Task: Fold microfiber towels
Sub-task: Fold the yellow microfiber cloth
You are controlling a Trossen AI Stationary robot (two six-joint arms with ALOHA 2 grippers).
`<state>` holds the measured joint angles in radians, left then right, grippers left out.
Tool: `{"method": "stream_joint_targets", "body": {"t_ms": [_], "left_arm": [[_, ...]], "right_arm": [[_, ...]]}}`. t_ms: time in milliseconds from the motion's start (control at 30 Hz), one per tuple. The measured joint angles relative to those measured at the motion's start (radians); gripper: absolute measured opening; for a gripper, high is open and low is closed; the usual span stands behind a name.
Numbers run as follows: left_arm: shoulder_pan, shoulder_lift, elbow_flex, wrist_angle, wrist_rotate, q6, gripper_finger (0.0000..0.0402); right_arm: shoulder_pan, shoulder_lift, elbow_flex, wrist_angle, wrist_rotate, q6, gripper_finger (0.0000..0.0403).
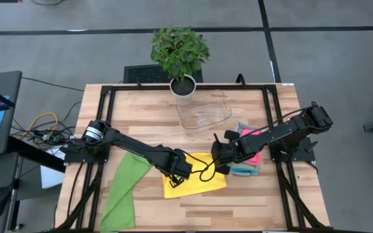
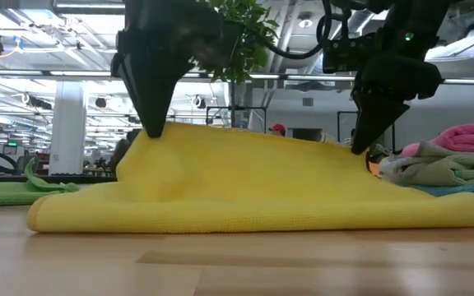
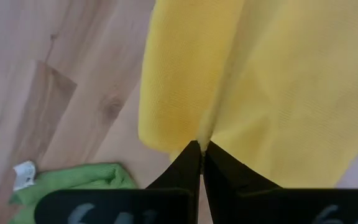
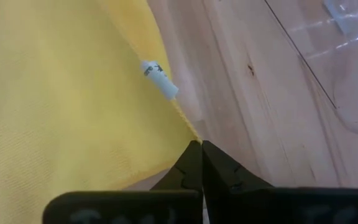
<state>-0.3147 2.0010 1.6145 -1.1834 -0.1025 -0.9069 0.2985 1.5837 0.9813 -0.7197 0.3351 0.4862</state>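
- At the middle of the desk [image 1: 238, 207], the yellow towel [image 1: 196, 181] lies partly raised, pinched at two points along its far edge and tented up between them, as the low view shows.
- The left gripper [image 1: 181, 173] has its jaws shut tight on the towel's left part; its wrist view shows a ridge of yellow cloth running into the closed tips.
- The right gripper [image 1: 220, 165] is likewise closed on the towel's right corner, just beside the small white care tag [image 4: 159, 79].
- Judged from this, the yellow towel's fold is only begun: the lifted edge has not yet been carried over and laid down.
- A green towel [image 1: 123, 191] lies loosely stretched out near the left front of the desk, not folded.
- A pile of towels [image 1: 248, 155], pink, grey and blue, sits under the right arm; whether they are neatly folded cannot be told.
- The clear plastic tray [image 1: 204, 111] near the potted plant [image 1: 180, 55] holds nothing visible.
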Motion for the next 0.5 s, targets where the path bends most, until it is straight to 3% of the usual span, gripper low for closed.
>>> {"method": "stream_joint_targets", "body": {"t_ms": [267,500], "left_arm": [[0.005,0.000,0.038,-0.081,-0.017,0.007,0.0004],[0.003,0.000,0.022,-0.013,-0.066,0.012,0.0004]], "right_arm": [[0.000,0.000,0.000,0.004,0.002,0.000,0.0029],[0.000,0.000,0.001,-0.003,0.002,0.001,0.0028]]}}
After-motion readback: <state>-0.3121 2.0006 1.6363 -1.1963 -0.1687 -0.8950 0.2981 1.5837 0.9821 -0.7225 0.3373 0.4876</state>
